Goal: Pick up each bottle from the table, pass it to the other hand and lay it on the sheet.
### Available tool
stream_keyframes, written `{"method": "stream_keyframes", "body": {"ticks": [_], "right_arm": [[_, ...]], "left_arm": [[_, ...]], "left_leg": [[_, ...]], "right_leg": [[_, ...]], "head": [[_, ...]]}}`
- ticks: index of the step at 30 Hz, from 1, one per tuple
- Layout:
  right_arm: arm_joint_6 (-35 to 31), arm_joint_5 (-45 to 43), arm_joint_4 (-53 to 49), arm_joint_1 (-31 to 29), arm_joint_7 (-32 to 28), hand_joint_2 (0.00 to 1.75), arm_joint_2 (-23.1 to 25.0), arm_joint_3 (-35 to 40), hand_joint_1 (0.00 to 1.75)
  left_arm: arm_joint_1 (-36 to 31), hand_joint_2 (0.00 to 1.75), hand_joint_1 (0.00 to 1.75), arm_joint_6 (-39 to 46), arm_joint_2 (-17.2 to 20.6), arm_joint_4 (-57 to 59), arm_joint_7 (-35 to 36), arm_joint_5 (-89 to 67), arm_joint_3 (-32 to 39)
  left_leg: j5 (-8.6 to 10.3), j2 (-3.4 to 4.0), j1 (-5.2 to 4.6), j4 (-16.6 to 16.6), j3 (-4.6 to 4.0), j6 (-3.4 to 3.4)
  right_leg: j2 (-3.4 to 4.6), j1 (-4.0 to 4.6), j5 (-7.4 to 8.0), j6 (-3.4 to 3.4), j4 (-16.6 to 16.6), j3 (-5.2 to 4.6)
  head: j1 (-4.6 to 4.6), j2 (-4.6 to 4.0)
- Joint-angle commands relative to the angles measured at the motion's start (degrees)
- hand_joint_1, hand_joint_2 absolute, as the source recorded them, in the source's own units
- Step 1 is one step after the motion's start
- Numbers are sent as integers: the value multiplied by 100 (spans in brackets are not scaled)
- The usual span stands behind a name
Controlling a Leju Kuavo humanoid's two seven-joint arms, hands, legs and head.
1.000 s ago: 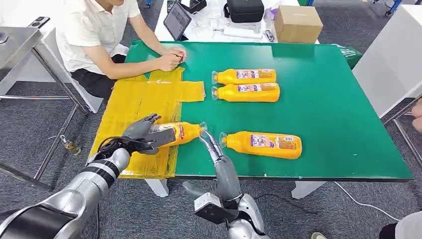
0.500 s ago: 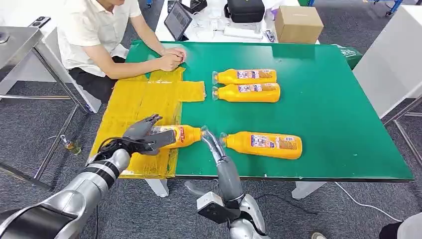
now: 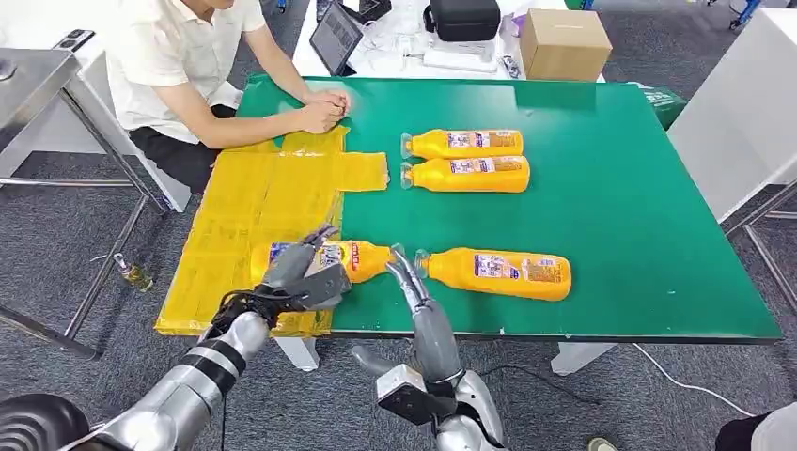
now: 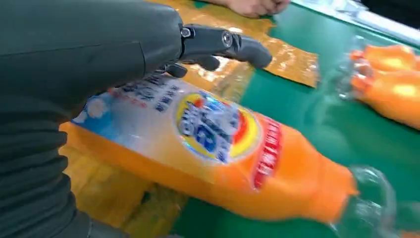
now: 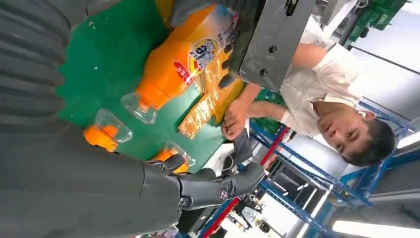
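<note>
An orange bottle (image 3: pixel 355 256) lies on its side at the near edge of the yellow sheet (image 3: pixel 254 197), its clear cap reaching over the green table (image 3: pixel 639 188). My left hand (image 3: pixel 299 274) hovers just above its near side with fingers spread, gripping nothing. In the left wrist view its dark fingers (image 4: pixel 223 42) stretch out over the bottle (image 4: pixel 213 144). My right hand (image 3: pixel 406 274) is open, fingers straight, between that cap and the cap of a second bottle (image 3: pixel 498 272). Two more bottles (image 3: pixel 465 144) (image 3: pixel 470 174) lie side by side farther back.
A person (image 3: pixel 188 56) sits at the far left corner with clasped hands resting on the table by the sheet's far end. A cardboard box (image 3: pixel 562 42) and a black bag stand on a table behind. The right third of the green table is bare.
My left hand has moved off the bottle and drawn back toward me and to the right. The bottle's base now shows on the sheet. My right hand has barely moved.
</note>
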Motion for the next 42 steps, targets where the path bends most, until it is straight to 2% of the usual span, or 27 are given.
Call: {"method": "stream_keyframes", "body": {"ticks": [1, 9, 10, 12, 13, 15, 16, 17, 18, 20, 23, 25, 31, 32, 33, 36, 39, 42], "right_arm": [[51, 55, 305, -133, -27, 175, -60, -128, 0], [-35, 148, 320, -134, -15, 175, -80, -138, 0], [-260, 464, 376, -143, 126, 175, -121, -145, 0], [-1135, 1956, 574, -165, 843, 175, -227, -383, 0], [-1135, 3007, 510, -26, 1490, 175, -209, -1018, 0], [-1135, 4340, 325, 209, 1918, 175, -223, -1986, 0], [-1135, 4846, 256, 312, 2099, 175, -379, -2427, 0], [-1135, 4925, 204, 365, 2118, 175, -464, -2705, 0], [-1135, 5081, 212, 385, 2080, 175, -553, -2944, 0], [-1135, 4948, 229, 373, 1996, 175, -646, -2984, 0], [-1135, 5358, 317, 246, 2429, 175, -832, -3022, 0], [-1135, 5461, 412, 104, 2613, 175, -1020, -2973, 0], [-1135, 5430, 695, -162, 2789, 175, -1172, -2841, 0], [-1135, 5384, 771, -202, 2793, 175, -1179, -2810, 0], [-1135, 5362, 913, -280, 2846, 175, -1209, -2746, 0], [-1135, 5362, 913, -280, 2846, 175, -1209, -2746, 0], [-1134, 4770, 1595, -705, 2819, 175, -1262, -2542, 0], [-600, 4219, 2597, -1378, 2822, 175, -1322, -2299, 0]], "left_arm": [[194, 175, 0, -14, 165, -783, -12, 124, -649], [250, 175, 0, 201, 123, -865, -50, 139, -611], [342, 175, 0, 432, 90, -992, -140, 126, -592], [758, 175, 0, 988, -41, -1533, -462, 303, -419], [1179, 175, 0, 1321, -198, -2032, -717, 623, -253], [1978, 175, 0, 1351, -567, -2796, -1193, 1796, -9], [2430, 175, 0, 1177, -789, -3143, -1401, 2817, -3], [2648, 175, 0, 1047, -882, -3252, -1334, 3335, -52], [2737, 175, 0, 1078, -783, -3264, -1392, 3715, -245], [2791, 175, 0, 1094, -759, -3231, -1477, 3754, -265], [2697, 175, 0, 1289, -680, -3042, -1725, 4101, -286], [2675, 175, 0, 1263, -635, -3114, -1736, 4144, -324], [2749, 175, 0, 1287, -669, -3474, -1677, 4043, -376], [2748, 175, 0, 1289, -666, -3483, -1677, 4027, -386], [2751, 175, 0, 1287, -666, -3488, -1675, 4017, -398], [2751, 175, 0, 1287, -666, -3488, -1675, 4017, -398], [2771, 175, 0, 1262, -662, -3465, -1675, 4021, -480], [2676, 175, 0, 1225, -631, -3371, -1651, 4054, -607]], "left_leg": [[-11, 10, 2, -3, 24, 12], [-9, 11, 1, -6, 18, 9], [-6, 6, 1, -4, 11, 7], [-6, 5, 0, -6, 13, 8], [-5, 6, 0, -7, 11, 8], [-13, 5, -4, -16, 33, 17], [-10, -4, -6, -15, 24, 15], [-17, -6, -8, -16, 35, 22], [-16, -17, -11, -15, 30, 22], [-17, -8, -15, -7, 8, 21], [-33, -6, -19, 0, 14, 33], [-27, 2, -23, -2, -7, 29], [-24, 6, -20, 0, -13, 29], [-40, 18, -17, 0, 22, 36], [-28, 11, -19, -1, -3, 31], [-34, 16, -16, -2, 15, 33], [-31, 14, -18, -4, 12, 31], [-30, 28, -17, -3, 9, 31]], "right_leg": [[-1, 7, -7, -18, -7, 24], [2, 6, -6, -18, -8, 21], [-1, 5, -5, -14, -5, 14], [-2, 4, -4, -14, -8, 15], [1, 3, -3, -10, -10, 13], [-6, 2, -10, -15, -23, 39], [-13, -2, -10, -7, -21, 31], [-18, -2, -16, -9, -27, 45], [-26, -6, -18, -4, -26, 43], [-14, -11, -11, -1, -22, 17], [-14, -17, -27, 6, -23, 35], [-3, -21, -16, 10, -20, 6], [2, -19, -11, 13, -18, -4], [6, -12, -23, -3, -23, 32], [5, -18, -14, 10, -20, 6], [7, -13, -18, 3, -24, 25], [6, -15, -16, 4, -24, 21], [22, -15, -9, 7, -25, 16]], "head": [[2, 0], [2, 0], [2, 0], [2, 0], [2, 0], [0, 0], [0, 0], [-2, 0], [2, 0], [0, 0], [4, 0], [0, 0], [0, 0], [0, 0], [0, 0], [0, 0], [0, 0], [0, 0]]}}
